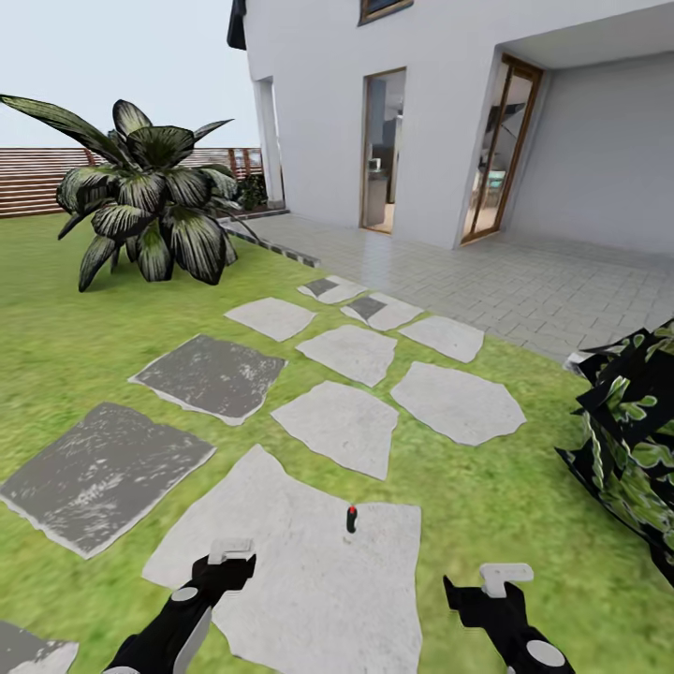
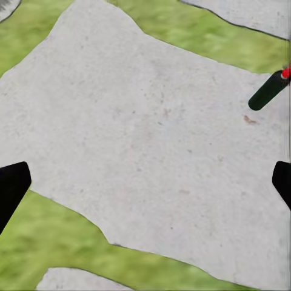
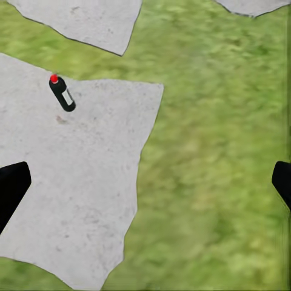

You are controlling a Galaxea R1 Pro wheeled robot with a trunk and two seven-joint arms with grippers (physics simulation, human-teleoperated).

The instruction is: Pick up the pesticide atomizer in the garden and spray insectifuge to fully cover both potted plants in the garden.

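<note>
Pesticide atomizer: slim, dark, red-topped, upright on pale stone slab; both grippers spread.

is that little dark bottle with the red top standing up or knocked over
Standing upright. The small dark bottle with the red top rests base-down on the large pale stone slab, red cap uppermost, untouched by either gripper.

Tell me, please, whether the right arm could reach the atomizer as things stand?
Probably not: the pesticide atomizer stands alone on a bare stone slab, ahead of the open right gripper but well below it.
</note>
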